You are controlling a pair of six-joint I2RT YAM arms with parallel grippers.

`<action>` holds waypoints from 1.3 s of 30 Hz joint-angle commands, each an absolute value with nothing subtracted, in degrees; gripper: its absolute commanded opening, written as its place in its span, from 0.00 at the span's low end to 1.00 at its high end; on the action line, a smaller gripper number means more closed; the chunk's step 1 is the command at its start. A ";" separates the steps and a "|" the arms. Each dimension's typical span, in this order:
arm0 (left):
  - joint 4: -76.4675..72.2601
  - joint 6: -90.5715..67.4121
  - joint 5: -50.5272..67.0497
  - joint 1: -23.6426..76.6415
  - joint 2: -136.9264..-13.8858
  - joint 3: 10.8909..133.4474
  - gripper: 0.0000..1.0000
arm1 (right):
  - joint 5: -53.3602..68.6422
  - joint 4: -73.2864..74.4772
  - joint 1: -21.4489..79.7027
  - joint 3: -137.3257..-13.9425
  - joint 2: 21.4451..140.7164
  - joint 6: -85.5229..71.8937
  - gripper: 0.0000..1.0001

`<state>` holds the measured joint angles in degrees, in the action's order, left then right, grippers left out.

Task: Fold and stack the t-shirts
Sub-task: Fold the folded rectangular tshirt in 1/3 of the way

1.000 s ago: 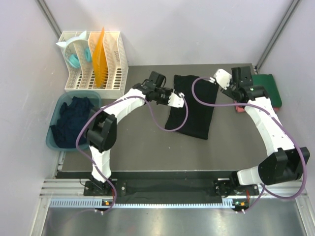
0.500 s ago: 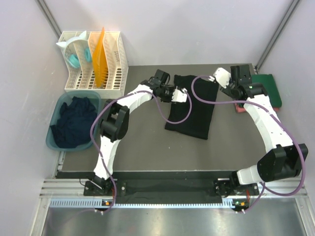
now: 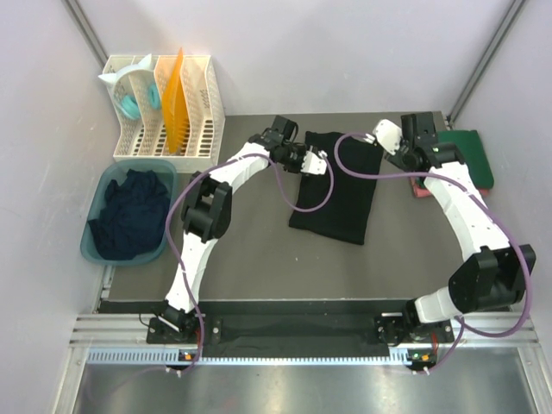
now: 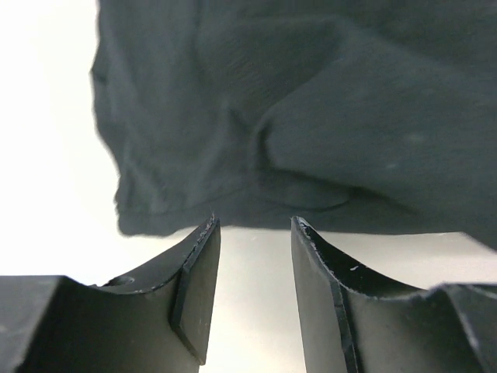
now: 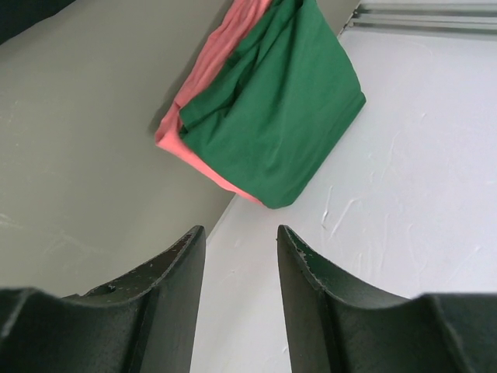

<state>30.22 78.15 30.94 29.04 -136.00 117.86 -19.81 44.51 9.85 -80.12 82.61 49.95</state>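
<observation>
Midway across the table [image 3: 241, 259] lies a black shirt [image 3: 336, 194], folded into a long strip. At its far-left edge hovers the left gripper [image 4: 255, 233], jaws moderately apart with nothing between them. Right of the black shirt, the right gripper [image 5: 239, 233] hangs part-open and empty, facing a folded green shirt [image 5: 272, 116] stacked on a pink shirt [image 5: 200, 78]. Well left of the black shirt, dark shirts [image 3: 129, 211] fill a blue tub [image 3: 90, 246].
</observation>
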 commanded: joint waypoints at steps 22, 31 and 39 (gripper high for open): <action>29.79 82.09 42.71 29.27 -138.51 118.48 0.47 | -23.82 47.72 9.84 -89.83 88.86 51.24 0.43; 28.48 80.69 43.24 30.32 -140.27 118.39 0.45 | -24.17 47.81 10.02 -89.91 88.16 51.50 0.43; 12.71 73.41 40.09 30.76 -137.91 111.46 0.00 | -24.26 47.02 10.02 -87.98 87.36 50.98 0.43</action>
<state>24.84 78.72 39.79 30.30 -140.42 115.63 -22.96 47.59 9.96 -87.48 88.79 51.42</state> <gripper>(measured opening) 0.015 0.427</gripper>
